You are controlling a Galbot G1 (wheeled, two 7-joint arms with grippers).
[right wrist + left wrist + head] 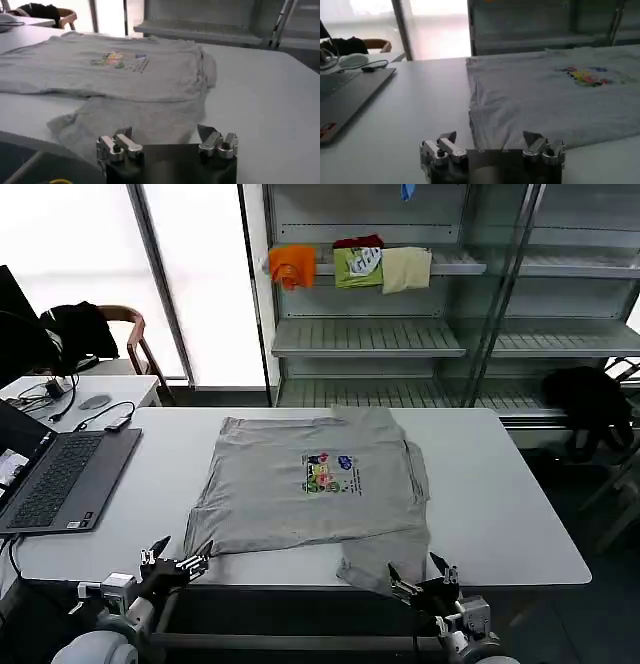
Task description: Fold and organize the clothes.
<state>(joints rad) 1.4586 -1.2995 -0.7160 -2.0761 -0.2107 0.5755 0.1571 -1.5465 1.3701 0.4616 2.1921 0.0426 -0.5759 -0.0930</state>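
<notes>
A light grey top with a small multicoloured chest print lies spread on the white table, sleeves partly tucked in, a flap hanging toward the front edge. My left gripper hovers open at the front edge, just off the top's near left corner. My right gripper is open at the front edge beside the hanging flap. Both hold nothing. In the left wrist view the left gripper faces the grey fabric; in the right wrist view the right gripper faces the flap.
An open laptop with cables lies on the table's left side. Metal shelving stands behind, with small orange, green and cream folded pieces on an upper shelf. A black garment sits at the right. The table's right part is bare.
</notes>
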